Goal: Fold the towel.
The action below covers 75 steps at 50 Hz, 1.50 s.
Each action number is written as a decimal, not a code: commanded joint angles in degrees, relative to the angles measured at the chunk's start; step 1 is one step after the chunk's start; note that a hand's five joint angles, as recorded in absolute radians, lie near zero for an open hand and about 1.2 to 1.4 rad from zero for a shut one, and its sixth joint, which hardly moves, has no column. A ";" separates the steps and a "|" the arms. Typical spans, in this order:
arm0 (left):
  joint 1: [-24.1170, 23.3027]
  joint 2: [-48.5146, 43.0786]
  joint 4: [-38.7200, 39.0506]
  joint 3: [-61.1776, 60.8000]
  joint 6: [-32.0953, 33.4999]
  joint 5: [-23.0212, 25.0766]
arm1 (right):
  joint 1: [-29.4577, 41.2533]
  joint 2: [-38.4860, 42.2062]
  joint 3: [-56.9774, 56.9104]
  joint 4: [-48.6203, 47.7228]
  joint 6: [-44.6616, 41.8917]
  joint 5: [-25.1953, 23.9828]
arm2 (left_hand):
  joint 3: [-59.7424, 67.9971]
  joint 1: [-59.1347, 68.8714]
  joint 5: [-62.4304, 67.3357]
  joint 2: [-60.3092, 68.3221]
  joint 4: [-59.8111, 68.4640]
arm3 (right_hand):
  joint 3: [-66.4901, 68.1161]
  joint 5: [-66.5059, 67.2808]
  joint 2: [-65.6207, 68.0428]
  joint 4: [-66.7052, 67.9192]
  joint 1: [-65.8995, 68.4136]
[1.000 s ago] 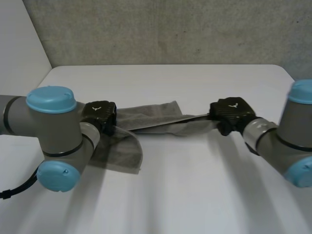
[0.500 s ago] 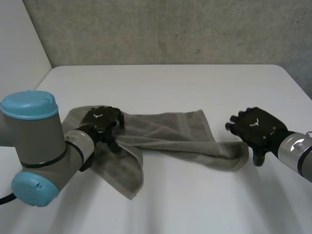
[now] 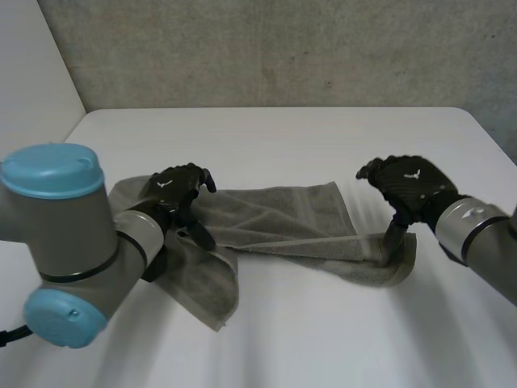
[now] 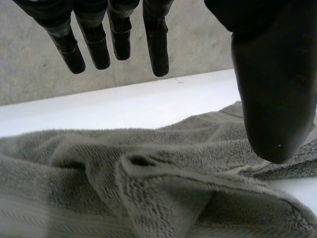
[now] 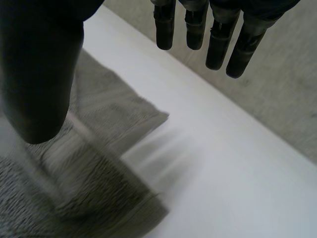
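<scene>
The rumpled towel (image 3: 275, 220) is lying on the counter (image 3: 283, 137). The left hand (image 3: 174, 190) is hanging over its left end and the right hand (image 3: 408, 184) over its right, both with fingers (image 4: 156, 44) spread.

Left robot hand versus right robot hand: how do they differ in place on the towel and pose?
The left robot hand sits over the bunched left end of the towel; the right robot hand is at its folded right end. Towel lies under the left palm; the right's fingers reach over bare table. Both are open, gripping nothing.
</scene>
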 commanded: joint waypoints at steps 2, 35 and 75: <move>-1.94 -6.33 0.08 2.83 -0.55 -4.99 | 0.65 5.46 0.54 -0.10 0.29 0.45 | -2.70 -2.84 -1.07 -2.46 -2.85 | 3.16 3.49 2.88 2.17 3.70; -2.91 -10.46 0.26 6.35 -0.90 -9.74 | 0.21 2.39 6.78 -6.34 -0.32 -0.34 | -2.36 -2.50 -0.73 -2.12 -2.52 | 65.51 65.84 65.22 64.52 66.05; -3.09 -10.72 -0.01 5.21 -5.65 -4.64 | -1.20 -1.48 14.51 -11.00 -3.13 -0.78 | -1.86 -2.00 -0.23 -1.61 -2.01 | 65.51 65.84 65.22 64.52 66.05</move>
